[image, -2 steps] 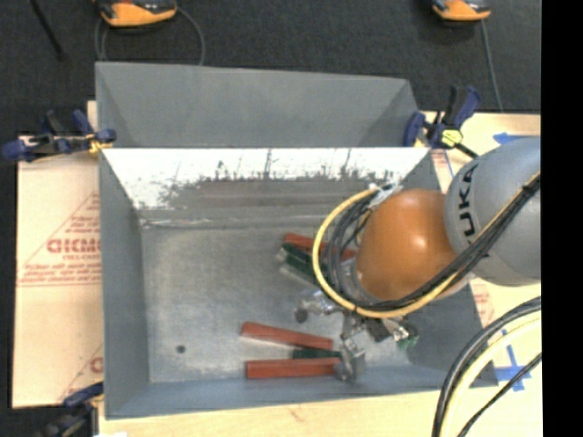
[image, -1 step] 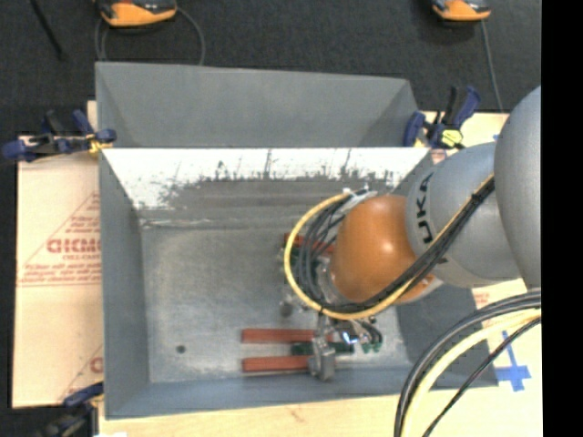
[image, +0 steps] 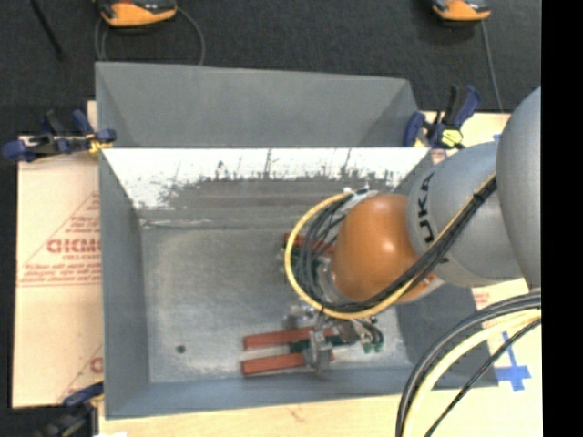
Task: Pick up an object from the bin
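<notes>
My gripper with two red fingers is near the front wall of the bin, fingers pointing left and its metal joints to the right. My gripper is down low. The arm's orange cover hides most of the gripper body. A small green and dark piece shows just right of the gripper, partly hidden under the arm.
A tiny dark speck lies on the bin floor at the front left. The arm reaches in from the right, over the right half of the bin. The bin's front wall runs close below the gripper's fingers.
</notes>
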`<state>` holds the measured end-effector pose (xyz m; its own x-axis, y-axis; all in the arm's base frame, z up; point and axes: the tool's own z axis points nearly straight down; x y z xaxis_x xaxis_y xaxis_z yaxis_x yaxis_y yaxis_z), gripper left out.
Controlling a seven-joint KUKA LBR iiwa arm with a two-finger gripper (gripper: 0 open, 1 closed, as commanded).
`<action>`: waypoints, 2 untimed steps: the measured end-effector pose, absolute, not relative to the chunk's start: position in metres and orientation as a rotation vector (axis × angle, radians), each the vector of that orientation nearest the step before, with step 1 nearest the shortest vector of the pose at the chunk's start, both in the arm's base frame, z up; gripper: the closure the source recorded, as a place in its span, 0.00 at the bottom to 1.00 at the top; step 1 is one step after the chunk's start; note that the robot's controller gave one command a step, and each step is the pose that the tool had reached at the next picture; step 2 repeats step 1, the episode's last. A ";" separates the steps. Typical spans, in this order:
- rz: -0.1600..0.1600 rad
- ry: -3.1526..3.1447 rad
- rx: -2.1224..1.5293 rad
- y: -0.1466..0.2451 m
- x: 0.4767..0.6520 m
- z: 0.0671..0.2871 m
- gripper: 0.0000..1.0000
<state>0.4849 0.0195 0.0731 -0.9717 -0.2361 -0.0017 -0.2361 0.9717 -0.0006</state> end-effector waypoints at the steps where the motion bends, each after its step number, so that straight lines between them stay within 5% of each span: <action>1: -0.004 3.109 -0.342 -0.003 0.517 0.256 1.00; 2: -0.004 3.109 -0.342 -0.003 0.517 0.256 1.00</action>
